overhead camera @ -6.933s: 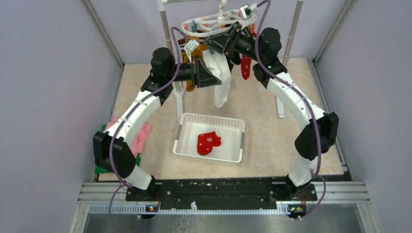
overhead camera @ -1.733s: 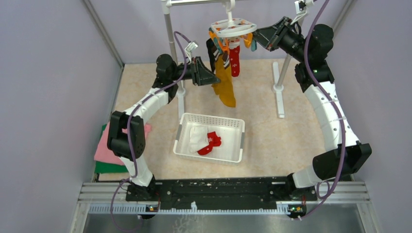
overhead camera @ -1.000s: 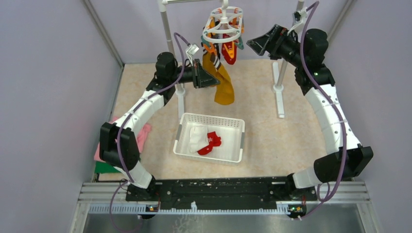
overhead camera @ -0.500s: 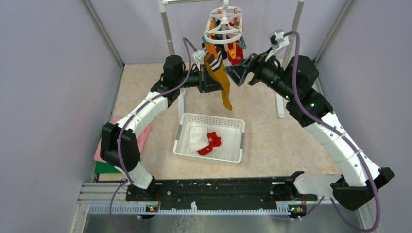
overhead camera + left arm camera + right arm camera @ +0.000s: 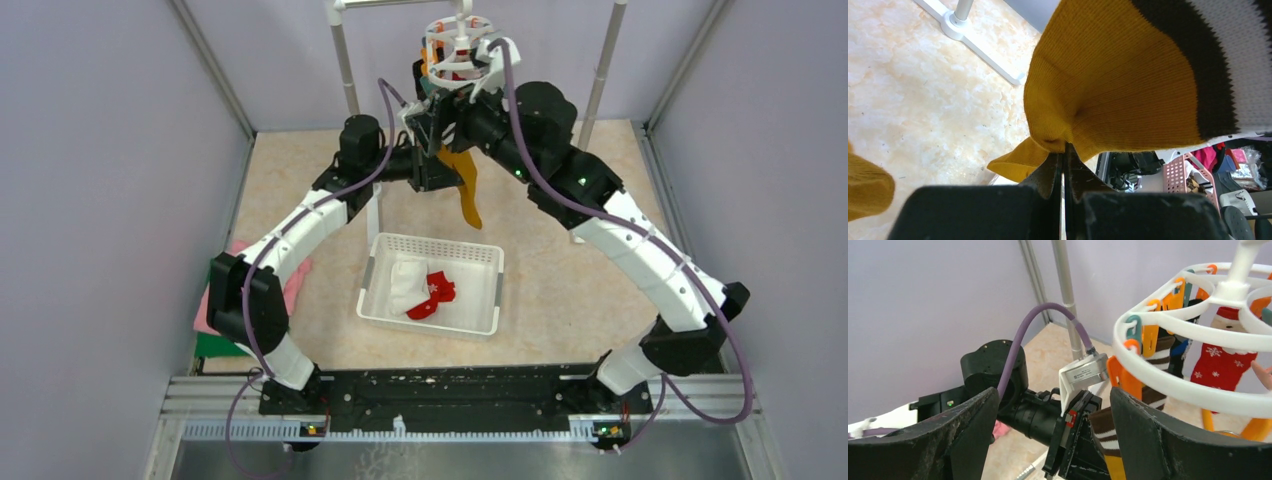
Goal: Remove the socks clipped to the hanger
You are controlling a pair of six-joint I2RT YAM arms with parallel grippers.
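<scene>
Right gripper (image 5: 1053,392) swings in wide-open from 3 o'clock to the hanger (image 5: 1168,385) at 12 o'clock, left gripper (image 5: 1064,150) pinches the clipped mustard sock (image 5: 1108,75); tugging before the orange clip (image 5: 1122,377) opens could swing the hanger away.

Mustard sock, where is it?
Top view, centre back: the mustard sock hangs under the hanger, pinched by the left claw, beyond the white basket.
</scene>
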